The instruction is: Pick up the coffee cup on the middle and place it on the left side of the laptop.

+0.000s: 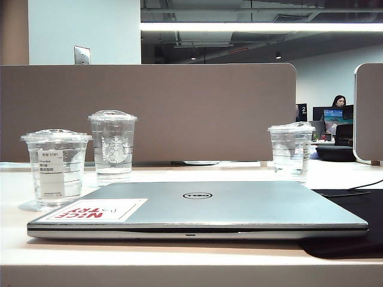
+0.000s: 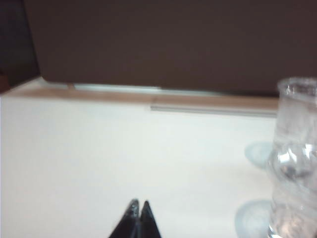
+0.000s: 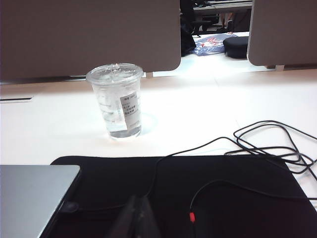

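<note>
The coffee cup [image 1: 57,168] stands at the laptop's [image 1: 203,206] ten o'clock, just beside its stickered corner. Thin, ridged and lidded, it looks light, crushable and slippery, best pinched gently mid-wall. The left gripper [image 2: 138,207] and right gripper [image 3: 138,202] are both closed on nothing, low over the table.

Right gripper [image 3: 139,216] (fingertips pressed together) above a black mat [image 3: 198,183]; laptop [image 3: 32,196] corner on the mat; lidded clear cup [image 3: 118,100] upright on the white table [image 3: 208,104]; black cable [image 3: 267,144] looped nearby.
</note>
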`<state>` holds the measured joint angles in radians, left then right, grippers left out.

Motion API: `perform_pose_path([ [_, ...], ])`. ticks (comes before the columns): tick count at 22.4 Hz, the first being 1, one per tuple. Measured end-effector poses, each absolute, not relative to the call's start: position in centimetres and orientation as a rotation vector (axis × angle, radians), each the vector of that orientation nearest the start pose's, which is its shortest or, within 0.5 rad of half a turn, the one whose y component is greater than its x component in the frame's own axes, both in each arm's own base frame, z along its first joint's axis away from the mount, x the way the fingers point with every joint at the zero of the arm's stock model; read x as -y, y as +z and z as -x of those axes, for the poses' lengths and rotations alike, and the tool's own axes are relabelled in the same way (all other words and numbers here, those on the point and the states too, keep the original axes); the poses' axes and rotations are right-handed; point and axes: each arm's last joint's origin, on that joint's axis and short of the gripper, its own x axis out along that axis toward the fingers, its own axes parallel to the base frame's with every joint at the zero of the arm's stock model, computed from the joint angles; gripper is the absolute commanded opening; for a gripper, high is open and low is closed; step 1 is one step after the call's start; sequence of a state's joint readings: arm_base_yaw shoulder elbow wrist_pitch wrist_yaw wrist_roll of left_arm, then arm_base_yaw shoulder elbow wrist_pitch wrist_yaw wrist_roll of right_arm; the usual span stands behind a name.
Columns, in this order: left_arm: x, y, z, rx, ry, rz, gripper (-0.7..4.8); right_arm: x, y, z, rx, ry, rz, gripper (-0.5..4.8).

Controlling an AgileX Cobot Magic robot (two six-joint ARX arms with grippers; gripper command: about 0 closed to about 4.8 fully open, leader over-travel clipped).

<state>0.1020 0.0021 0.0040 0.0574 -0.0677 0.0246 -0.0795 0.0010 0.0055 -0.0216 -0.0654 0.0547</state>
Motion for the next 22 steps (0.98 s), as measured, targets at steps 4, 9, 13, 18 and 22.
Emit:
perform_pose_path([
  [4, -1.09, 16.86, -9.68, 0.041, 0.133, -0.015, -0.05, 0.59, 16.31, -9.72, -0.017, -0.015, -0.056, -0.05],
  [9, -0.78, 16.84, -9.71, 0.040, 0.035, 0.017, -0.05, 0.59, 16.32, -9.72, -0.017, -0.015, -0.056, -0.05],
  [13, -0.85, 16.83, -9.71, 0.040, 0.058, 0.021, -0.05, 0.59, 16.31, -9.72, -0.017, -0.015, -0.056, -0.05],
  [18, -0.86, 16.83, -9.71, 0.040, 0.059, 0.021, -0.05, 0.59, 16.31, -9.72, -0.017, -0.015, -0.056, -0.05],
  [22, -0.86, 16.83, -9.71, 0.040, 0.059, 0.021, -0.05, 0.59, 16.31, -9.72, -0.017, -0.015, -0.056, -0.05],
])
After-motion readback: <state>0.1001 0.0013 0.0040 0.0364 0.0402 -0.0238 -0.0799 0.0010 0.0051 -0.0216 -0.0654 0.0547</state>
